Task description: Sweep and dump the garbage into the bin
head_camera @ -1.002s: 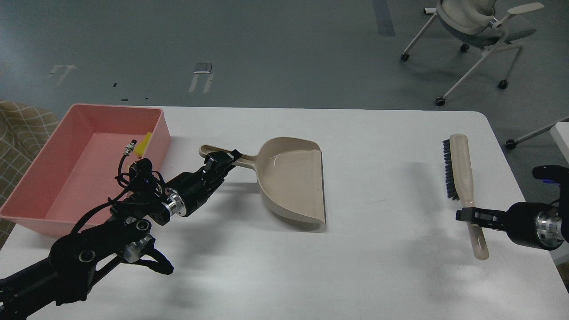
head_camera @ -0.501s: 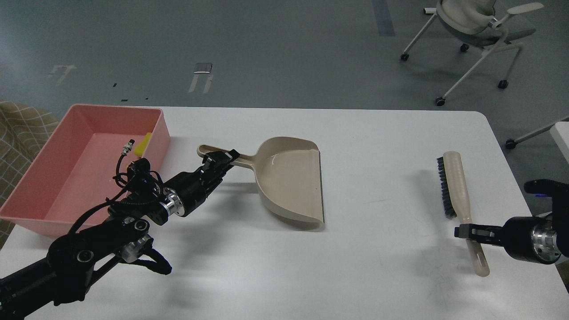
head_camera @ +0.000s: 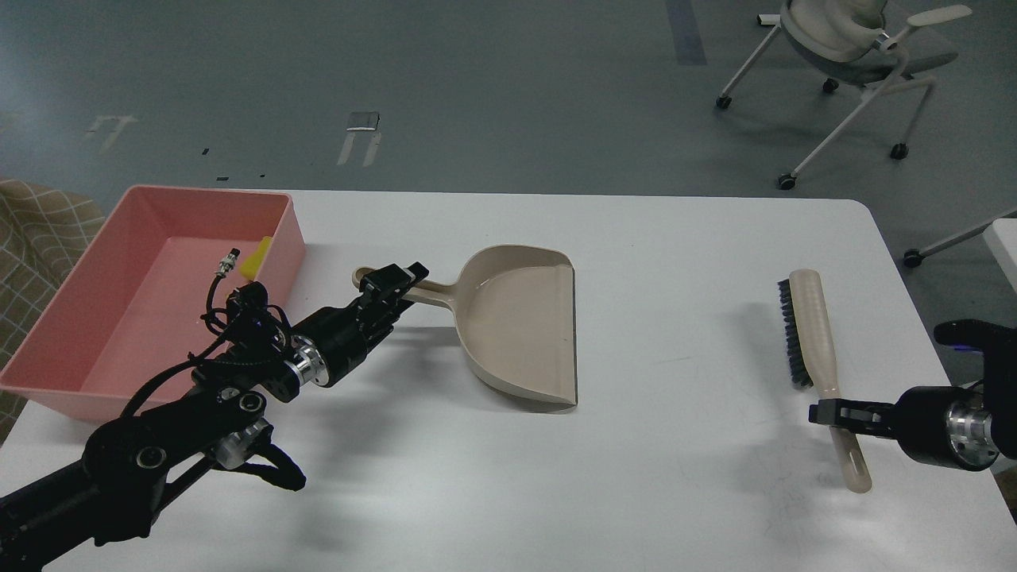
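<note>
The pink bin [head_camera: 71, 318] stands at the table's left edge. The yellow sponge [head_camera: 256, 259] lies inside it against the far right wall. The bread slice does not show; my left arm covers part of the bin's floor. My left gripper [head_camera: 393, 282] is shut on the handle of the beige dustpan [head_camera: 520, 326], which lies empty at mid-table, mouth to the right. My right gripper [head_camera: 830, 415] is shut on the handle of the beige brush [head_camera: 814, 330], black bristles facing left, at the table's right side.
The white table [head_camera: 675, 477] runs to a rounded right edge near my right arm. A wheeled chair [head_camera: 850, 48] stands on the grey floor beyond the far right corner. A checked cloth [head_camera: 32, 230] lies left of the bin.
My right gripper has brought the brush down and toward me, then slightly left. The dustpan's front lip has settled lower on the table; my left gripper stays on its handle.
</note>
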You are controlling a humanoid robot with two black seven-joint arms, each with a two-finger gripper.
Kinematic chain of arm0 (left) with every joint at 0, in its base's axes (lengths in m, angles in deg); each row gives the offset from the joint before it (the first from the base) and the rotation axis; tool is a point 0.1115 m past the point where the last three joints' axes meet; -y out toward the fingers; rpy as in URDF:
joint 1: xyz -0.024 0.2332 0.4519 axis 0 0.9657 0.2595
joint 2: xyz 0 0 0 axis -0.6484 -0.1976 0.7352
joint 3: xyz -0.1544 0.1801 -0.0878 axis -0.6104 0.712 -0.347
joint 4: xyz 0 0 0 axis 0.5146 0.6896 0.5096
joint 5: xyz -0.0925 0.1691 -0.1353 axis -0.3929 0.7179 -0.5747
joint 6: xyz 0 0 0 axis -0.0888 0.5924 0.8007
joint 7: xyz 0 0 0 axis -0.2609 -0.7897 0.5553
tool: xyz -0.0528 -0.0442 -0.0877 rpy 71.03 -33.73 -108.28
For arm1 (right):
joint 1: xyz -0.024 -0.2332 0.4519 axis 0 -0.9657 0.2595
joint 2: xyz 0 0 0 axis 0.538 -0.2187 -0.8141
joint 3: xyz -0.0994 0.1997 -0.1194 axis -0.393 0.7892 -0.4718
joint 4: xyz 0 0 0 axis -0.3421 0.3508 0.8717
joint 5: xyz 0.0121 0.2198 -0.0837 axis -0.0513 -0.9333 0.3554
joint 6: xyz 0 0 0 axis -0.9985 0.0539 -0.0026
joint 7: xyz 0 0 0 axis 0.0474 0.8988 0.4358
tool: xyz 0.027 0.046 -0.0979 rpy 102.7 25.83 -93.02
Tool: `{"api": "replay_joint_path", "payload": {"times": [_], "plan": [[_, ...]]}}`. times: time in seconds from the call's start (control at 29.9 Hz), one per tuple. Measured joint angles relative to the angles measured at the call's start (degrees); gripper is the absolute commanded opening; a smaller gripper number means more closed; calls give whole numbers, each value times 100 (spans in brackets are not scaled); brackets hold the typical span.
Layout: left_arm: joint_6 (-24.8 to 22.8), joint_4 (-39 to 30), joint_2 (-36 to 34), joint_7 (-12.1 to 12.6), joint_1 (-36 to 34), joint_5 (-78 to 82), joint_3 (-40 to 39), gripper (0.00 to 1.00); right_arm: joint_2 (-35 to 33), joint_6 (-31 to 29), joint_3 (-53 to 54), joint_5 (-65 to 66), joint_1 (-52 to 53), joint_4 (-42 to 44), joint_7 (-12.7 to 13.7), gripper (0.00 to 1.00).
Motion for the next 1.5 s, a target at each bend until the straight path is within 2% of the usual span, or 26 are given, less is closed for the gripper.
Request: {"api": "replay_joint_path", "payload": {"times": [0.07,0.13,0.2,0.53,0.63,1.04,1.24,1.3,1.34,1.37,1.5], "plan": [[0,0,-7,6,0,-4,0,69,0,0,7,0,10,4,0,51],[-4,0,-41,13,0,-7,0,71,0,0,24,-1,10,3,0,59],[-7,0,-71,22,0,-9,0,72,0,0,36,-2,11,-1,0,63],[-26,-13,-336,28,9,-19,4,80,-15,0,50,-16,19,-27,0,63],[-39,-45,-427,28,14,-42,2,87,-42,0,57,-18,21,-36,-5,64],[-56,-134,-709,5,12,-35,129,88,-83,0,625,-35,17,-47,-19,68],[-46,-484,-1038,0,22,-44,148,88,-317,0,865,-50,17,-49,-42,71],[-46,-547,-1130,0,55,-44,148,88,-333,0,1002,-52,18,-44,-44,79],[-46,-563,-1177,0,68,-44,148,88,-334,0,1080,-56,18,-42,-44,91],[-48,-571,-1215,0,75,-44,148,88,-334,0,1175,-62,18,-41,-44,98],[-52,-579,-1430,-11,165,-66,146,90,-402,0,1401,-227,17,-39,-52,99]]}}
